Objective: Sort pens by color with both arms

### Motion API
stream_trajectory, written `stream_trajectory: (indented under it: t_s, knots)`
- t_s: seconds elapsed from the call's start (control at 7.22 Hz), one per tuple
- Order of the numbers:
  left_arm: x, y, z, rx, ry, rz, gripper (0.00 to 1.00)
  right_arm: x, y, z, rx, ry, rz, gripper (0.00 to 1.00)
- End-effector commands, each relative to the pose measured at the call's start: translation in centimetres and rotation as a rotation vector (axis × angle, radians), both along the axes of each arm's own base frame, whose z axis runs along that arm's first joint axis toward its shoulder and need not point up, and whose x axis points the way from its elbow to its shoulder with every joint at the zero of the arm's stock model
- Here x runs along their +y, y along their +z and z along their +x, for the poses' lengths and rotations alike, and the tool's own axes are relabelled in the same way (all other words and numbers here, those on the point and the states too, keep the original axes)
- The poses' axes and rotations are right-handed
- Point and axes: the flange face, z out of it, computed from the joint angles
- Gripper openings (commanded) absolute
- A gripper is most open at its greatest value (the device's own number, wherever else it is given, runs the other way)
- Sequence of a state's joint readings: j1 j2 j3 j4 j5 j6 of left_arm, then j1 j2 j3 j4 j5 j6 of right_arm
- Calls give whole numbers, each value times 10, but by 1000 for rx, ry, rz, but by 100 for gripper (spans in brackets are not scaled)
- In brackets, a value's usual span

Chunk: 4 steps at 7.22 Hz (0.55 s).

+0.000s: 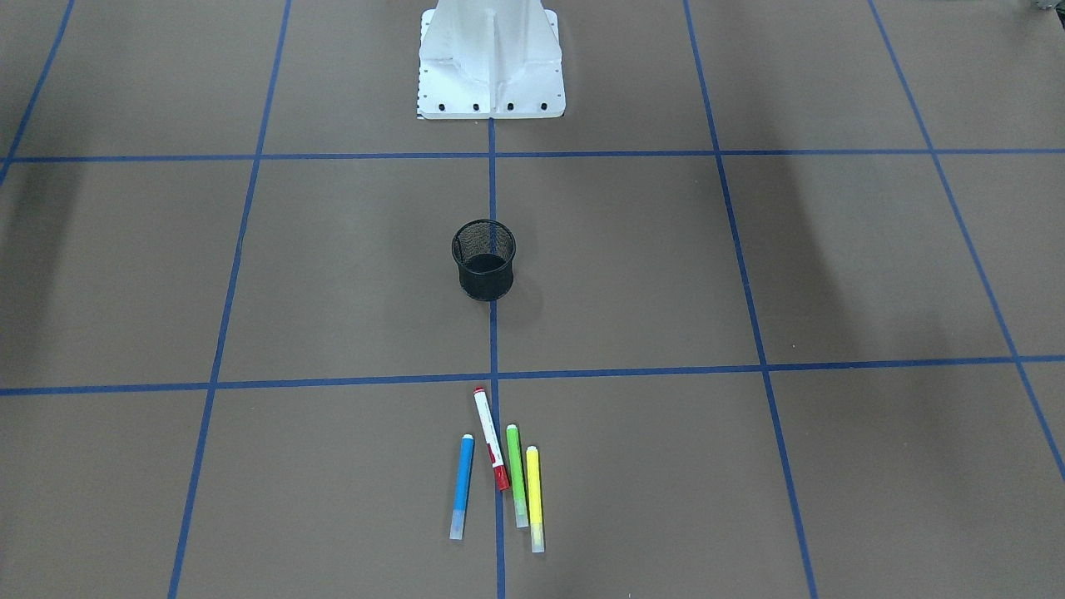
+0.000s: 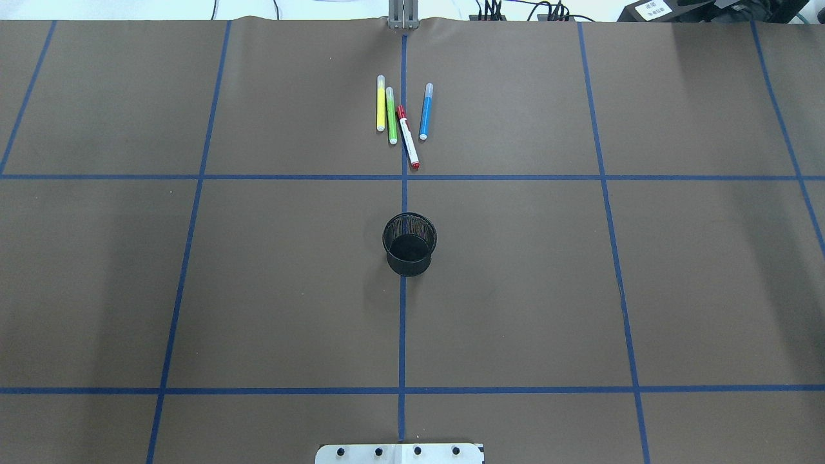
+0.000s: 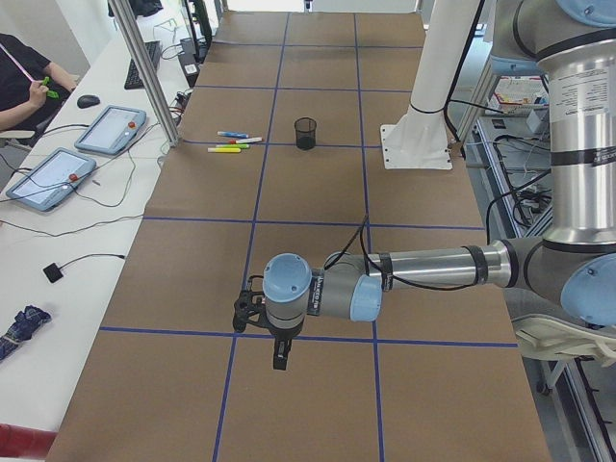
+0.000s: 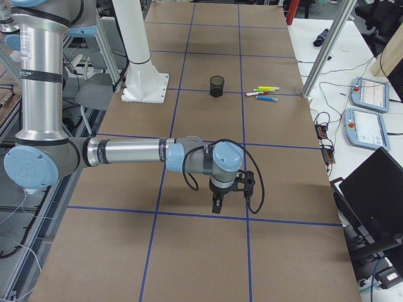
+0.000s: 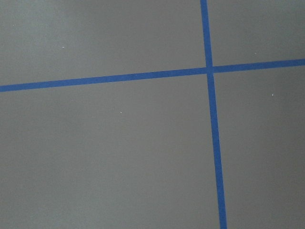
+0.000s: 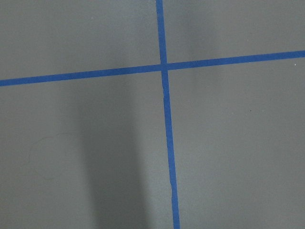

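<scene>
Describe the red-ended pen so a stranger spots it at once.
On the table, find the black cup in the middle. Beyond it, away from the robot base, the red-ended pen lies across the centre tape, between the green pen and the blue pen. It alone has a white barrel.

Blue pen, white pen, green pen, yellow pen, lying flat

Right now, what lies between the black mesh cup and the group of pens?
Only bare brown table cover crossed by blue tape lines separates the mesh cup from the pens. The overhead view shows it, and the front-facing view agrees.
</scene>
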State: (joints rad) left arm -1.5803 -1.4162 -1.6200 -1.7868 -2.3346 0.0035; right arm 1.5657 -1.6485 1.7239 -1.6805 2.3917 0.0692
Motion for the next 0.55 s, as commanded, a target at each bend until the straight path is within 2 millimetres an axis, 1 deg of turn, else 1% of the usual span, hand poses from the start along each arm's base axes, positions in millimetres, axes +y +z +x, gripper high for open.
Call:
stream_trajectory:
  t_s: [0.0, 0.42]
  knots:
    - [6, 4, 1, 5, 1, -10, 100, 1, 1, 1, 11, -3, 7, 100]
    - [6, 8, 0, 0, 1, -15, 100, 3, 3, 1, 9, -3, 3, 100]
